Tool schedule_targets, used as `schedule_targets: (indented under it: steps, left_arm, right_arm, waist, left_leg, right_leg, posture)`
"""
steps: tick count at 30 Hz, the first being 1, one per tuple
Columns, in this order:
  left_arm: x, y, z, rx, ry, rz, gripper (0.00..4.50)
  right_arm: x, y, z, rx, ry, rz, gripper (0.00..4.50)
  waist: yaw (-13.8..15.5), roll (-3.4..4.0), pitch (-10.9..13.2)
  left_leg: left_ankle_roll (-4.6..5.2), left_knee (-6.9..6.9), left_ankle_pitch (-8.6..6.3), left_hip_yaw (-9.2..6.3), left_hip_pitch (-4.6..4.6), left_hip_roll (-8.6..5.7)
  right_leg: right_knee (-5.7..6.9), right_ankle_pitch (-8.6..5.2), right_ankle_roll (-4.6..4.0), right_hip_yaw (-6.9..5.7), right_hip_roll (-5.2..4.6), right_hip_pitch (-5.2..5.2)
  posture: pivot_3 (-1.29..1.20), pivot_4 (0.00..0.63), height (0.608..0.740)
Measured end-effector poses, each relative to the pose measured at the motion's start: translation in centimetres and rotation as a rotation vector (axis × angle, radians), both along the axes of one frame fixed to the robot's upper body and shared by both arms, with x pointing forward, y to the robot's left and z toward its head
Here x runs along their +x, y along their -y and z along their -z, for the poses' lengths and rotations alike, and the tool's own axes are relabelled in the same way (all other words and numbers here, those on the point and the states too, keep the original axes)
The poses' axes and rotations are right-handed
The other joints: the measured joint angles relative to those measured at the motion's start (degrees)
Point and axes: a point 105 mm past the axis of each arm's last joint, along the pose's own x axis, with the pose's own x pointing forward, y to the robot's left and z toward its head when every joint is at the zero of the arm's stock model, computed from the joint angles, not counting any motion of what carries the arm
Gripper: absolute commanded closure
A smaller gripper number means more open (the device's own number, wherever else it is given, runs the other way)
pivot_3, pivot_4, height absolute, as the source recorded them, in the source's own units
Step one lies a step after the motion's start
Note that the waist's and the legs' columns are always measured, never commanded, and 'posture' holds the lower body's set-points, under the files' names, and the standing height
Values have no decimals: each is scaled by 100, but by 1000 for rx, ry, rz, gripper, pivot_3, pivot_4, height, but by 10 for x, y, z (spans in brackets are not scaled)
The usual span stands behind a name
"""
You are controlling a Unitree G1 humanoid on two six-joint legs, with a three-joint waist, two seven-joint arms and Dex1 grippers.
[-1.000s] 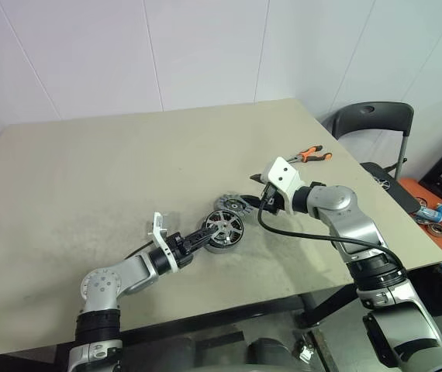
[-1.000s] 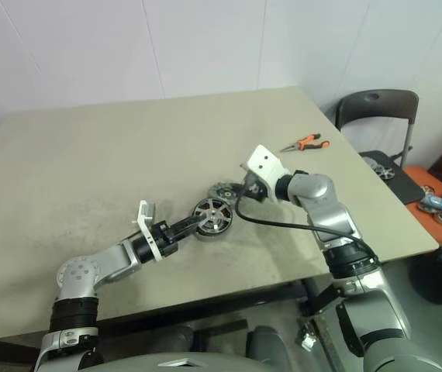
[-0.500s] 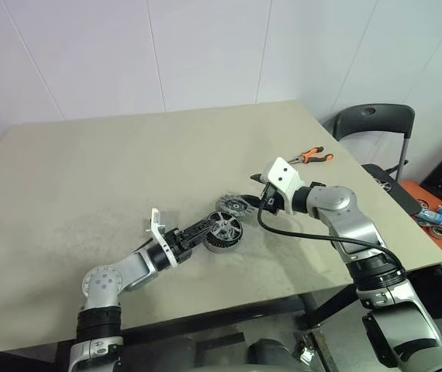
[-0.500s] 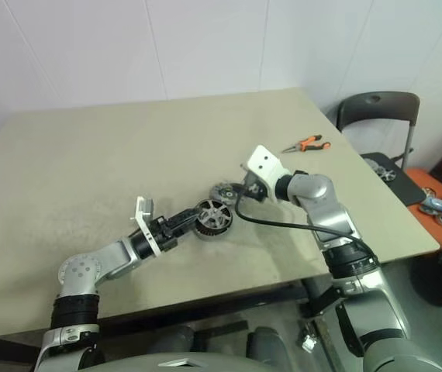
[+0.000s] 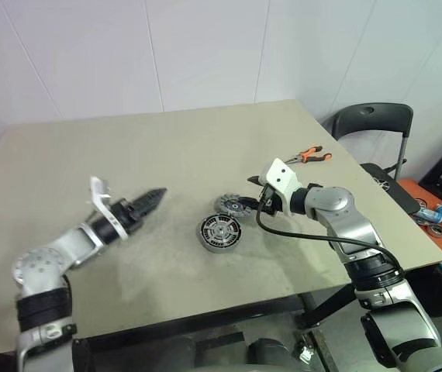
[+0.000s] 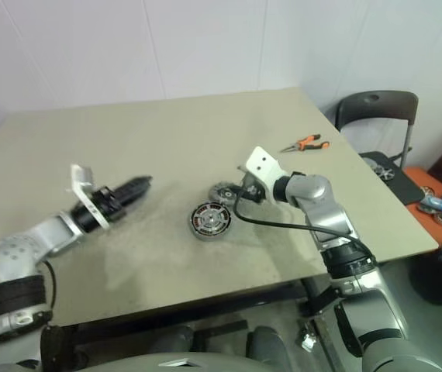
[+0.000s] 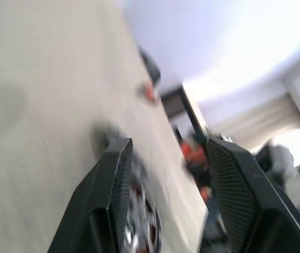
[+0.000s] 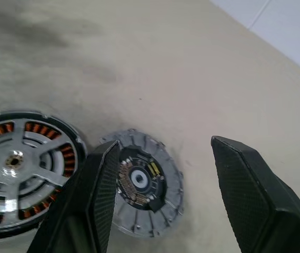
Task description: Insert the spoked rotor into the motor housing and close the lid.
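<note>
The spoked rotor [image 5: 219, 229] lies flat inside the motor housing [image 5: 219, 246] near the table's middle, with copper windings showing between its spokes. Just behind and to the right of the housing, the lid [image 5: 232, 205] rests on the table. My right gripper [image 5: 253, 194] hovers at the lid's right side. In the right wrist view it is open [image 8: 166, 142], with the lid [image 8: 142, 184] lying on the table below its fingers. Well to the left of the housing, my left gripper [image 5: 157, 194] is raised off the table and points toward it. It is open and empty [image 7: 168, 142].
Orange-handled pliers [image 5: 310, 154] lie near the table's far right edge. A dark chair [image 5: 370, 124] stands beyond that edge, with loose parts on the floor past it. The table [image 5: 128, 155] is bare tan surface to the left and behind.
My left gripper opened, let go of the rotor in the housing, and drew back left and upward. Rotor, housing, lid and right gripper kept their places.
</note>
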Motion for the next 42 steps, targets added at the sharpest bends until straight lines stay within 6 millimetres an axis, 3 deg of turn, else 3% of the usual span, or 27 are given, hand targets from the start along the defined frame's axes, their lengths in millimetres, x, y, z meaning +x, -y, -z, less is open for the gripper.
schedule_targets:
  steps: [3,6,10,16,27,30,39,42]
  left_arm:
    - [2,-13,3,-2,-18,-44,2101]
    - [4,-13,5,-5,-24,-59,2064]
    - [-2,4,16,-10,-50,-31,2064]
    - [-5,11,18,1,-56,-23,2064]
    - [-9,20,19,-4,-66,-16,2064]
    - [-12,24,22,-10,-75,-10,2064]
    - [-13,22,23,3,-85,-10,2064]
    - [-13,24,23,4,-85,-7,2064]
  right_arm:
    - [0,-5,-2,61,-44,2,1581]
    - [-4,-16,-7,136,-77,-21,2526]
    - [-17,-27,-10,187,-113,-80,3867]
    - [-32,-30,13,152,-238,-115,3867]
    - [-23,-44,43,103,-247,-77,3867]
    - [-23,-42,60,58,-261,-68,3867]
    - [-21,-42,64,42,-221,-78,3867]
    - [-20,-42,56,186,-314,-46,3867]
  waist:
    - [5,0,0]
    - [10,-1,0]
    - [8,-4,-2]
    - [-3,-4,-2]
    - [1,-5,-3]
    - [-3,-6,-4]
    - [8,-16,-31]
    - [6,-15,-30]
  left_leg:
    - [0,-6,0,0,-1,-1]
    - [-1,-13,0,0,-2,-1]
    - [-1,-21,0,1,-4,-1]
    - [-1,-19,0,2,-3,0]
    - [-1,-21,0,2,-4,-3]
    - [-1,-19,0,2,-3,-3]
    - [-2,-17,0,2,26,-1]
    - [-2,-17,0,2,15,-1]
  right_leg:
    - [-2,1,0,0,-1,-1]
    - [-1,1,1,2,-1,2]
    - [-1,2,2,5,-1,7]
    - [2,1,0,6,-1,4]
    - [-2,2,-1,6,0,4]
    - [0,2,-1,6,1,6]
    - [2,4,-5,7,2,14]
    - [2,5,-6,8,3,8]
  posture:
    - [0,0,740]
    - [0,0,740]
    - [0,0,740]
    - [0,0,740]
    - [0,0,740]
    - [0,0,740]
    - [0,0,740]
    - [0,0,740]
